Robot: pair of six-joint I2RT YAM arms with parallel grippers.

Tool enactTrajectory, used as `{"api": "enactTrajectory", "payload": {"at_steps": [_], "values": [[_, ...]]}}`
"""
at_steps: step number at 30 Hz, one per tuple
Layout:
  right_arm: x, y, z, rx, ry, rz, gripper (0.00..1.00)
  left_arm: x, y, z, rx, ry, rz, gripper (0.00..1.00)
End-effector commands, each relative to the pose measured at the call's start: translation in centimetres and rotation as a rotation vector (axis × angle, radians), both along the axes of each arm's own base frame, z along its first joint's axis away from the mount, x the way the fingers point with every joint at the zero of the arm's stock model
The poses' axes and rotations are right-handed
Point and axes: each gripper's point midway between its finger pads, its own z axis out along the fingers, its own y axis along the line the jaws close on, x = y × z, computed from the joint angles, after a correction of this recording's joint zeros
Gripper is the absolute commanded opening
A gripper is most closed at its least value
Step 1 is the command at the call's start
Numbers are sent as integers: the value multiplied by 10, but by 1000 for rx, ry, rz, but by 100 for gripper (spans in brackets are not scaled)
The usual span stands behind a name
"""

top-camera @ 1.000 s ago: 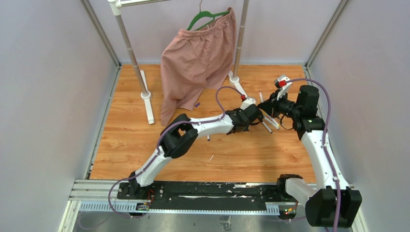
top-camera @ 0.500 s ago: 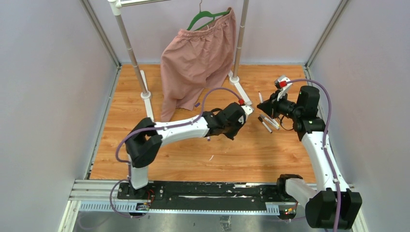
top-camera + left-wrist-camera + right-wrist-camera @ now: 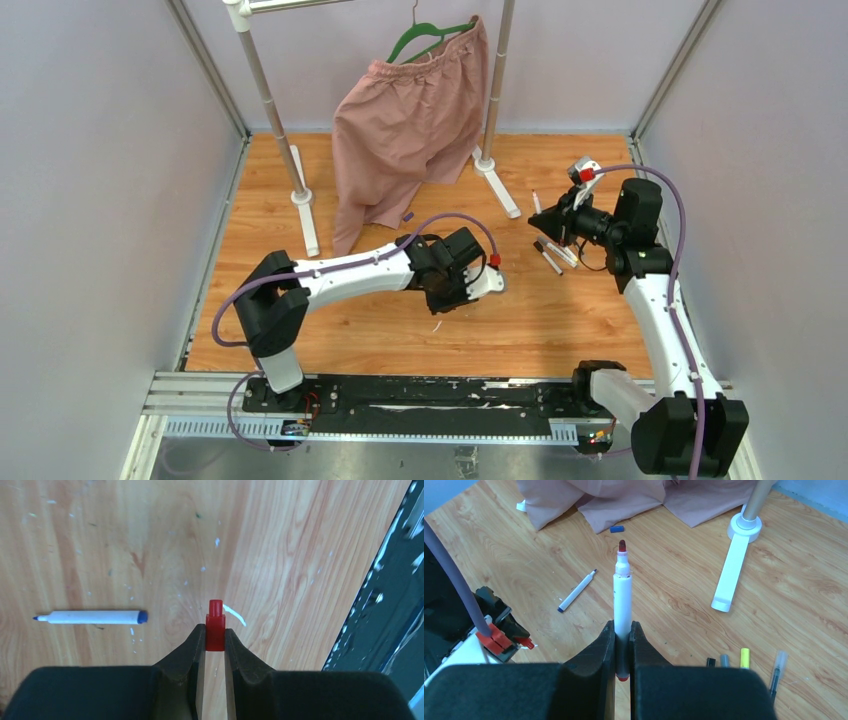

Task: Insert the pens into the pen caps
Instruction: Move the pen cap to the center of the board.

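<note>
Pinching red pen cap [image 3: 215,625] in left pincer [image 3: 215,641], jaws pressed together on its lower half, narrower stub end poking out forward. Hanging low over the bench [image 3: 300,540], near the middle of the wood.

Gripping red-tipped pen [image 3: 622,597] in right pincer [image 3: 622,632], jaws pressed together on the white barrel close to its tail, red tip pointing away from the wrist. Holding it off the bench on the far right side.

Leaving cap and pen well apart, not touching and not lined up.

Judging the step: pairing 1 red cap with 1 red pen, both lifted, joining not yet done.

Judging the next move: moving the left pincer a little further from the right one and opening it, later turning the cap's open mouth to face the red tip, matching the 2 axes, then pushing straight on. Cannot tell from either wrist view which end of the cap is open, so expecting a check on that first. Expecting little slack, given the slim tip and the narrow cap.

Noting the rest:
- 1 blue-tipped pen [image 3: 90,617] lying flat on the bench
- 1 blue cap [image 3: 617,528] just beside the hem of the pink shorts [image 3: 624,495]
- black-, grey- and yellow-capped pens [image 3: 744,657] lying side by side
- white rack foot [image 3: 734,565] resting nearby
</note>
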Motion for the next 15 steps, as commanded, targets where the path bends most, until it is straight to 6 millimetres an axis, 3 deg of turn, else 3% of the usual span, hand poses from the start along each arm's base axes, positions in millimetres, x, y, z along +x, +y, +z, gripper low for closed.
{"api": "enactTrajectory", "payload": {"at_steps": [1,4,7,11,15], "values": [[-5,2,3,31,-2,24,0,-6,17,-7,46,-24,-154,11],[-5,2,3,30,-2,22,0,-3,18,-13,44,-53,-184,11],[-5,2,3,28,-3,20,0,-8,4,-3,-56,-64,-240,10],[-6,1,4,28,-10,18,0,4,14,-2,-38,-106,-206,10],[-8,4,5,39,-5,33,0,17,24,-14,16,-144,-150,10]]}}
